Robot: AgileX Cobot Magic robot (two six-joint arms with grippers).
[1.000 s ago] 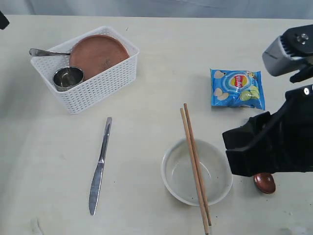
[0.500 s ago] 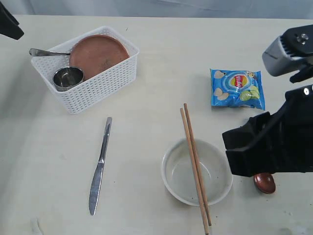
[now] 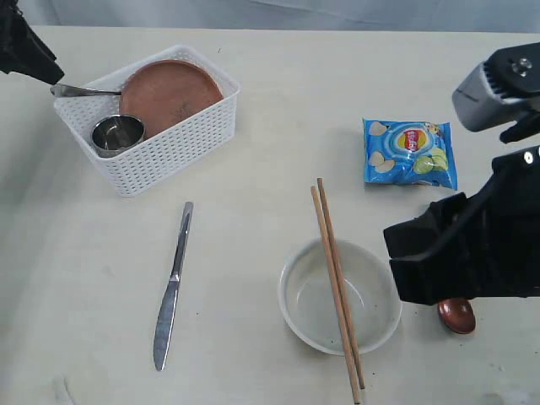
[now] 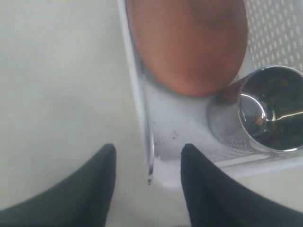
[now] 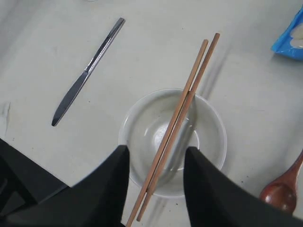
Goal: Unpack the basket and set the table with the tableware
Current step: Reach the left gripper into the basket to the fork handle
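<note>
Wide and empty, the left end effector [image 4: 148, 150] straddles the fork handle [image 3: 84, 89] at the basket [image 3: 169, 148] rim, so closing could pinch the wall too and drag the basket.

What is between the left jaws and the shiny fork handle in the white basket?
Nothing visible. The left gripper has open jaws, and the steel fork handle shows right between them, poking over the white lattice plastic basket rim.

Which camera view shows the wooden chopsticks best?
The right wrist view: the chopsticks appear large and whole, lying across the bowl. The exterior view shows them smaller, their lower tips near the picture's edge. The left wrist view does not show them.
</note>
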